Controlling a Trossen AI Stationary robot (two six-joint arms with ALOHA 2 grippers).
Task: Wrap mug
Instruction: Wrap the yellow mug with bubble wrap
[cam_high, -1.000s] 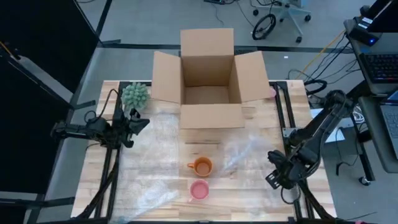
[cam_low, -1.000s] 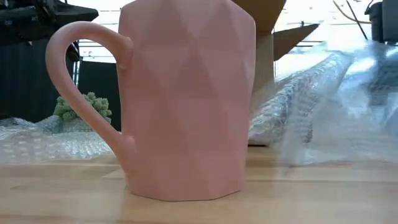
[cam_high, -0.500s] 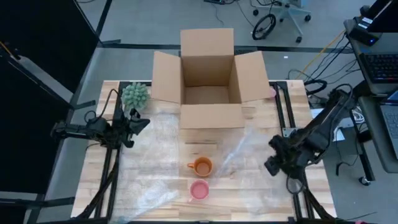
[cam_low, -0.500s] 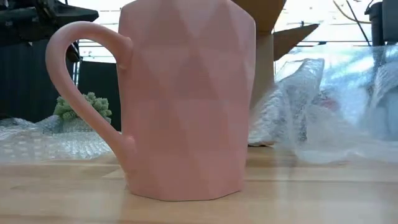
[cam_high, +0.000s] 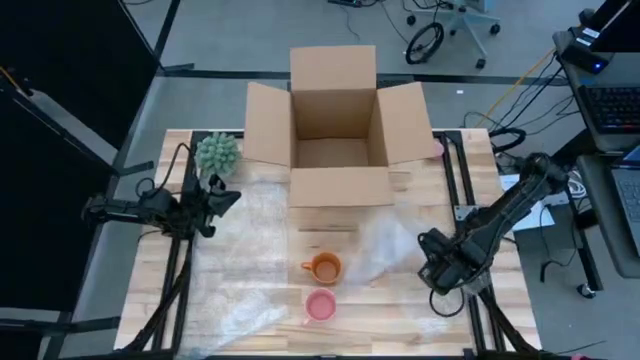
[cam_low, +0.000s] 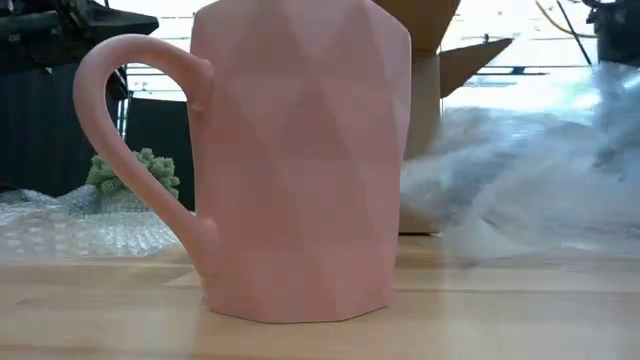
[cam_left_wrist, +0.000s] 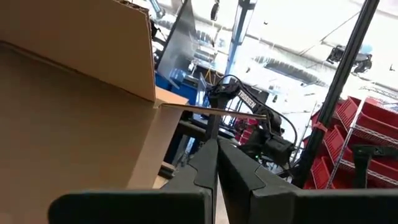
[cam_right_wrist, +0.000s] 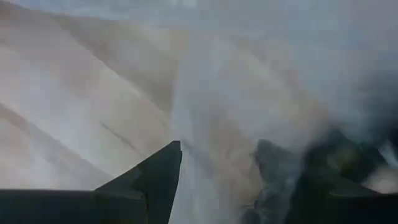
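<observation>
On the worktop (cam_high: 250, 265), the orange mug (cam_high: 324, 267) and pink mug (cam_high: 320, 306) stand bare near centre. At four o'clock the right gripper (cam_high: 432, 262) holds its jaws open at the bubble wrap (cam_high: 385, 245); wrapping hasn't started. At nine o'clock, the left gripper (cam_high: 222, 195) waits, jaws closed.

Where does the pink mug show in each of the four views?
High view: pink mug near the table's front edge, just below the orange mug.
Low view: fills the centre, handle to the picture's left.
Left wrist view: not in it.
Right wrist view: not in it.
Shared landmark: the cardboard box, behind the mug in the low view.
</observation>
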